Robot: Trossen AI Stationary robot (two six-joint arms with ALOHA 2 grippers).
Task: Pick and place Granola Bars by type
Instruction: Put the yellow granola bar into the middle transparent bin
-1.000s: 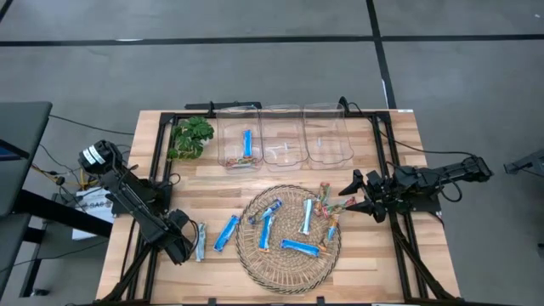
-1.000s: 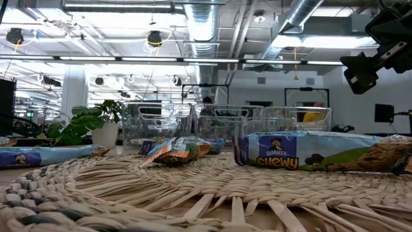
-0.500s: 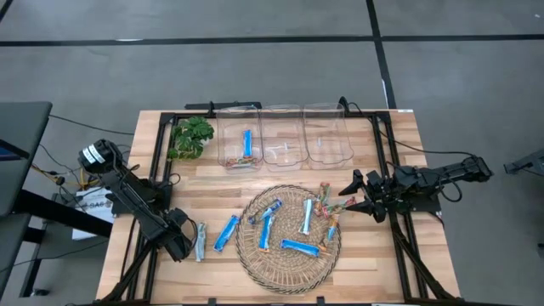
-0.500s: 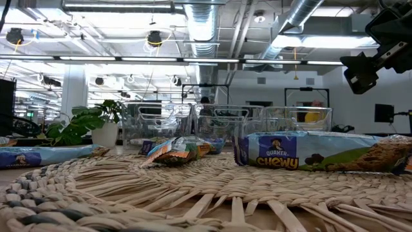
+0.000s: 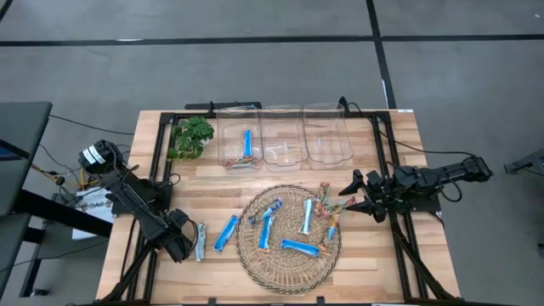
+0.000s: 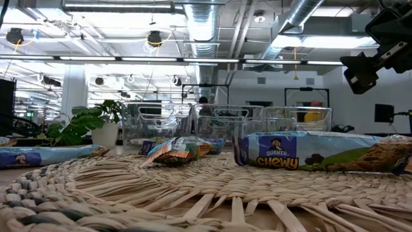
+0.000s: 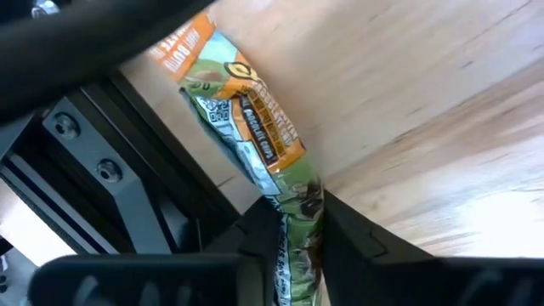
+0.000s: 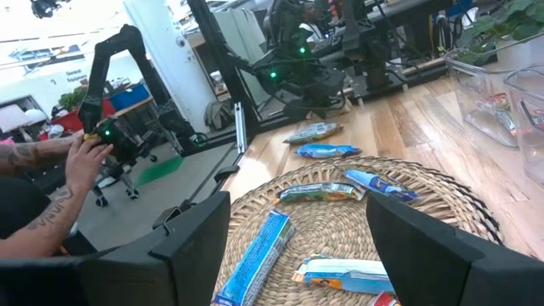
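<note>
Risk is that the left gripper (image 7: 297, 246), clamped only on one end of the granola bar (image 7: 255, 140) near the bench (image 5: 212, 183) edge, lets it slip when lifting, while the right gripper (image 5: 355, 194) waits with fingers apart.

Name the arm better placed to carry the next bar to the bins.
Left: its claw is already shut on a green-and-orange bar at the table's left edge. The right claw hovers open, empty, beside the woven mat.

the left hand (image 5: 194, 244) sits low at the counter's near left corner, its two fingers (image 7: 263, 234) pinched together on a wrapped bar (image 7: 255, 136). the right hand (image 5: 350, 194) hovers over the right side, fingers spread wide, gripping nothing.
</note>
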